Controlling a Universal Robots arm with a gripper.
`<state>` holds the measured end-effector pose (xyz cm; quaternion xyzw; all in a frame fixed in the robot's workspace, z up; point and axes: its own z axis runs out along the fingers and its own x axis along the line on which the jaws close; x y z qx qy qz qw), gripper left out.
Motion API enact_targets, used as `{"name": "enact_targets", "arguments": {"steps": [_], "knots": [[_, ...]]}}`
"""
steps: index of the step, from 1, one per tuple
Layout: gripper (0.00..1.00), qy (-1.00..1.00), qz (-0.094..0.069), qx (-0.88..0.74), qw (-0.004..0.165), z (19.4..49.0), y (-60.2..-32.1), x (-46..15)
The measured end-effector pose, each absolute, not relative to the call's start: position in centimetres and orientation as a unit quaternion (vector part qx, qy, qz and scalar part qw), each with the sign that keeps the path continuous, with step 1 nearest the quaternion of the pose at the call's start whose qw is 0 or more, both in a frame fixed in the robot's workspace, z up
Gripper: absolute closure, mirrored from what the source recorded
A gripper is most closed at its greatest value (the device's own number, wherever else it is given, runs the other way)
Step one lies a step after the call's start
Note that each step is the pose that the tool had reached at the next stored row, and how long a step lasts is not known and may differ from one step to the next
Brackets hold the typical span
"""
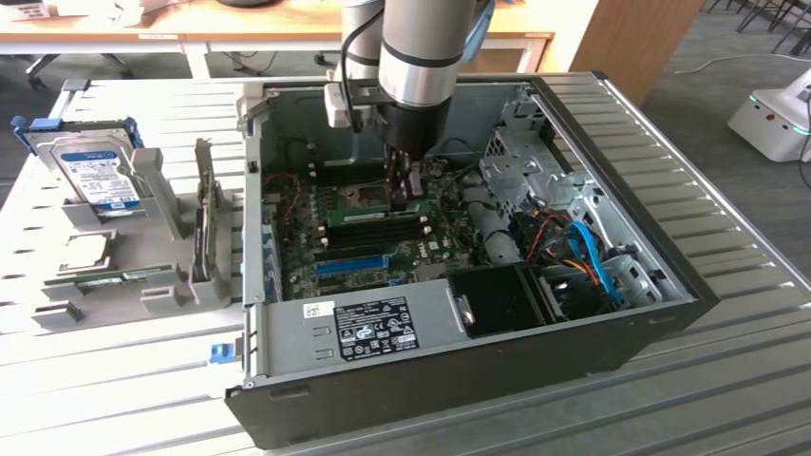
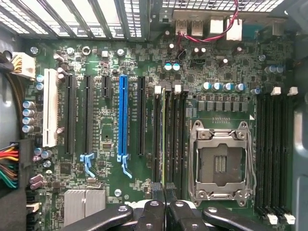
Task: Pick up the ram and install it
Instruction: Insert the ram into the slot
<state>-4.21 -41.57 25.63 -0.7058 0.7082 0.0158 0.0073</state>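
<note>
Gripper (image 1: 405,199) clenched on the top edge of the ram (image 1: 367,217), which is held edge-up above the memory slots at 12 o'clock from the blue expansion slot (image 1: 348,264), exterior view; judged light, stiff, brittle, so hold the bare board edges, not the chips.

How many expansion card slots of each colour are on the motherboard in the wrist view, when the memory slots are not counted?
White slot: 1
Blue slot: 1
Black slots: 4, one of them short
Total: 6
</note>
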Motion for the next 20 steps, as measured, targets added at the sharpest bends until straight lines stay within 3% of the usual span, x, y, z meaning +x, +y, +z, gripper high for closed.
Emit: {"name": "enact_targets", "arguments": {"steps": [20], "knots": [[0.88,0.708,0.016,-0.706,0.007,24.2,-41.6,-4.2]]}}
